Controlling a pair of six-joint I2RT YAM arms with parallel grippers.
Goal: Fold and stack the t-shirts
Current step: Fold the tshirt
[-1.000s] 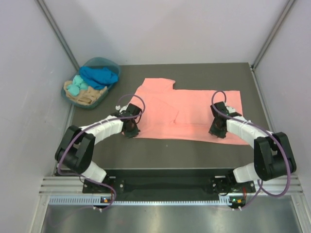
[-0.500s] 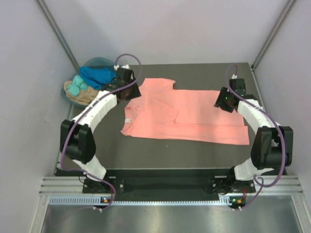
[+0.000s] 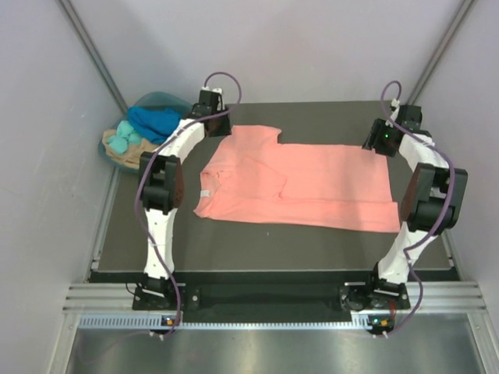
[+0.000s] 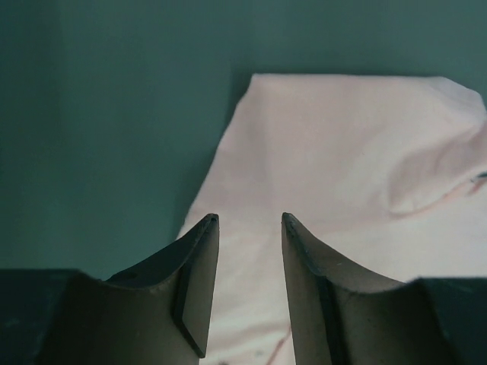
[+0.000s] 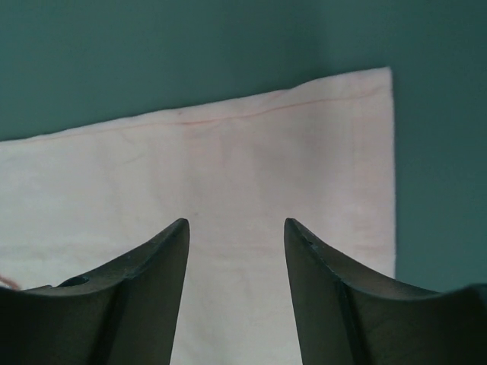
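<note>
A dark table (image 3: 257, 245) carries 1 salmon-pink t-shirt (image 3: 312, 187), lying flat across its middle with the long side running left to right. The left gripper (image 4: 248, 217) hangs over its far-left corner and the right gripper (image 5: 236, 222) over its far-right corner, each with fingers released and nothing between them. By the table's far-left corner, a round teal basket (image 3: 168, 98) holds 3 more: a royal blue shirt (image 3: 156, 119), a tan shirt (image 3: 129, 158), a turquoise shirt (image 3: 121, 140).
</note>
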